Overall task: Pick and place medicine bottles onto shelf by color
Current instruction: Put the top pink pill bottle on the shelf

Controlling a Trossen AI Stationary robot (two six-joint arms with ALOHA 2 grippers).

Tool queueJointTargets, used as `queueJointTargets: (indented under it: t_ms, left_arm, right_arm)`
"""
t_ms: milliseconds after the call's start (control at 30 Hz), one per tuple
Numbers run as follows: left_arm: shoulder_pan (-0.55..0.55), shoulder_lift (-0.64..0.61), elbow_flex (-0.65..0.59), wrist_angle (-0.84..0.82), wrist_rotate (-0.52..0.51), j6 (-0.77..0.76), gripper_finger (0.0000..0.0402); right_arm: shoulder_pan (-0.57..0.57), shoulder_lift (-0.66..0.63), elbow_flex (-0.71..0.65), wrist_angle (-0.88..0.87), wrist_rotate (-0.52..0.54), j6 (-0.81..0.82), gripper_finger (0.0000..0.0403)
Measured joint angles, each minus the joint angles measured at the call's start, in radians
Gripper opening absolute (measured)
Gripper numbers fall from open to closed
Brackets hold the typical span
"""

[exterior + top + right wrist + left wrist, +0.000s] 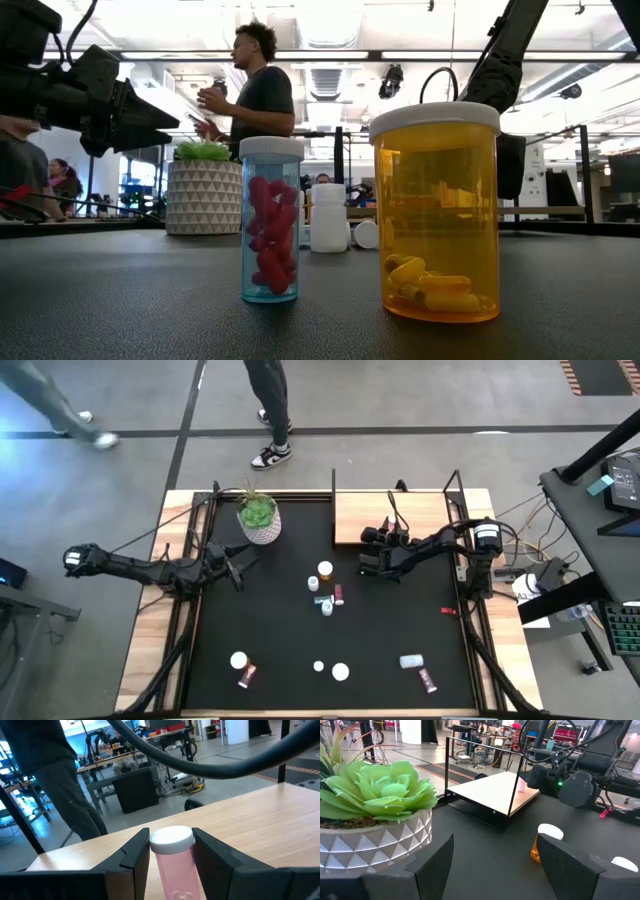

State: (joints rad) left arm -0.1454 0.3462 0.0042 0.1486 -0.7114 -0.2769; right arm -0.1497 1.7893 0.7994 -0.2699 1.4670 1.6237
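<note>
Over shelf (400, 508) at 1 o'clock of mat, R gripper (170, 851) clamped on pink bottle (173, 857), white cap level w/ fingertips, bottle upright, base below view so can't tell if touching wood yet. Looks like placing step, judged from pose. To do well: lower straight till base seats flat on board, no tilt, then spread fingers just enough to clear cap, lift vertically, no sideways drag. Keep clear of black posts at board ends. Leave room beside it for other pinks, group by color.

L gripper (495, 860) waiting at 9 o'clock, fingers apart, nothing held, just beside plant pot (375, 845). Orange bottle (543, 845) near mat center, ahead of it; good next pick, maybe.

Rest of bottles scattered: cluster at center (327, 598), more toward 6 o'clock (340, 672). Person (255, 90) standing beyond table, well apart from arms.
</note>
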Motion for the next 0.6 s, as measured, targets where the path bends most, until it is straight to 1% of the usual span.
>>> queueJointTargets:
  t_ms: [133, 300, 400, 600]
  left_arm:
    - [0.0, 0.0, 0.0, 0.0, 0.0, 0.0, 0.027]
    - [0.0, 0.0, 0.0, 0.0, 0.0, 0.0, 0.027]
    - [0.0, 0.0, 0.0, 0.0, 0.0, 0.0, 0.027]
    - [0.0, 0.0, 0.0, 0.0, 0.0, 0.0, 0.027]
  right_arm:
    - [0.0, 0.0, 0.0, 0.003, 0.0, -0.004, 0.013]
    - [0.0, 0.0, 0.0, 0.016, -0.001, -0.054, 0.0134]
    - [0.0, 0.001, -0.001, 0.017, -0.022, -0.061, 0.0143]
    - [0.001, 0.002, -0.001, 0.017, -0.023, -0.064, 0.017]
